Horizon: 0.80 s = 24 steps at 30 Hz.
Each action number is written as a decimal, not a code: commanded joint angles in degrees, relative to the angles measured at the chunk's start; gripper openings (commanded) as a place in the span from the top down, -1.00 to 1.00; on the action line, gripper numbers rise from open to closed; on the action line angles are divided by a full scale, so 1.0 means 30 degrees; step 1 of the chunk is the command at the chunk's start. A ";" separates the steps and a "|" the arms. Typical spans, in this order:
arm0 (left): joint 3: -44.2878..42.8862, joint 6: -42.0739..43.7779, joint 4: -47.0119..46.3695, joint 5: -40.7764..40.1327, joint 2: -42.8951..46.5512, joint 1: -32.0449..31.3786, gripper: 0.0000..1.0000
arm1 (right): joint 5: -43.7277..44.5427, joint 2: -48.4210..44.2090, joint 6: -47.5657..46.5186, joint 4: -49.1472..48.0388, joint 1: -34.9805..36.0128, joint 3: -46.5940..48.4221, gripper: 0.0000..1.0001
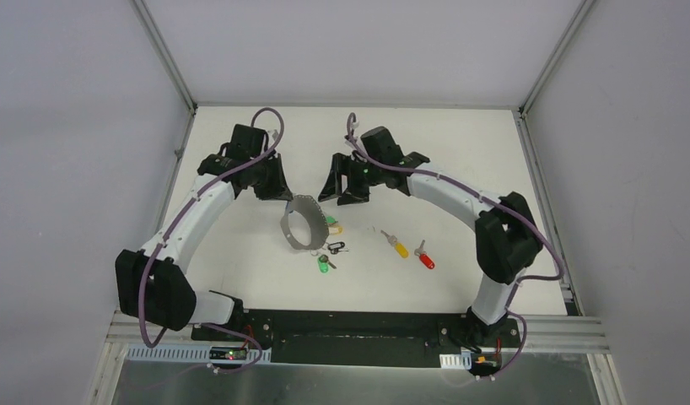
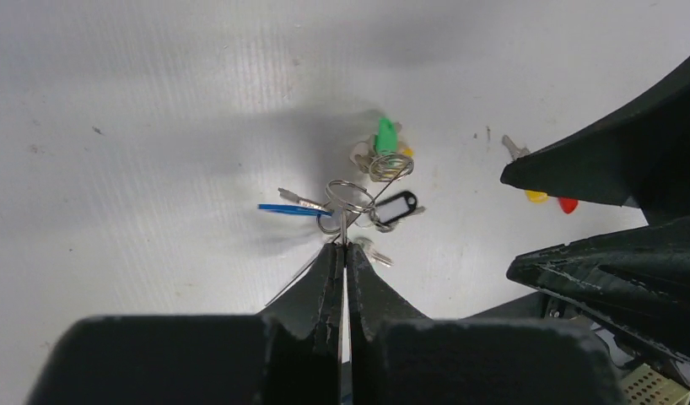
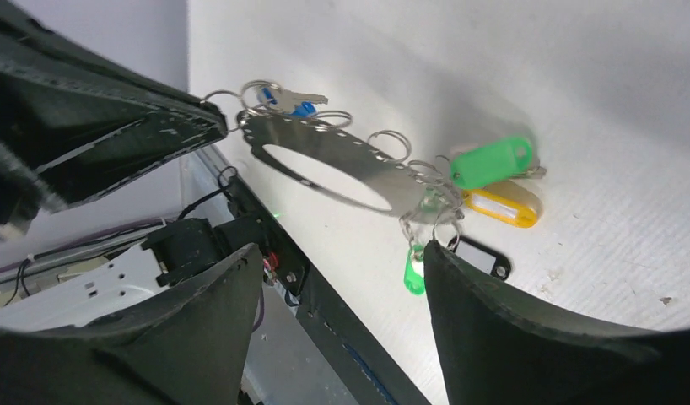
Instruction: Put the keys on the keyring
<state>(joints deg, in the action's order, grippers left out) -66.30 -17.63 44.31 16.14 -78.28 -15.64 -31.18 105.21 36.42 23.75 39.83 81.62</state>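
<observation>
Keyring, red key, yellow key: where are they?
keyring [image 1: 304, 205], top view, on the far side of its grey band.
red key [image 1: 426, 261], top view, on its red head.
yellow key [image 1: 400, 250], top view, on its yellow head.

L gripper [image 2: 342, 246] pinched tight, R gripper [image 3: 337, 257] spread wide

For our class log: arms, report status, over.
Left gripper shut on keyring. Right gripper open, facing it. Yellow key, red key lie loose. No obstruction seen.
</observation>
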 commanded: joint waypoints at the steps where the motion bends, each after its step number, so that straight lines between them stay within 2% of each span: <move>1: -0.1470 0.1297 -0.0126 0.1464 0.2079 0.0115 1.00 | -0.0213 -0.3432 -0.0428 -0.4440 -0.0082 -0.1501 -0.46; 9: -0.2008 0.3584 -0.1396 0.4676 0.4697 0.0115 1.00 | 0.0247 -0.5922 -0.1763 -0.6354 -0.0065 -0.2981 -0.48; 16: -0.1133 0.5287 -0.3497 0.7577 0.6828 0.0115 1.00 | -0.0009 -0.8561 -0.2204 -1.2255 -0.0065 -0.6372 -0.53; 24: 0.0768 0.7835 -0.4733 1.0442 0.8315 0.0087 1.00 | -0.1913 -0.9533 -0.2788 -1.7926 -0.0046 -0.9088 -0.54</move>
<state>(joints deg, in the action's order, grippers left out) -66.04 -0.25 35.59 40.16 -55.33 -15.64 -33.28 79.50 30.28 -15.84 39.83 56.97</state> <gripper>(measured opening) 0.009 0.767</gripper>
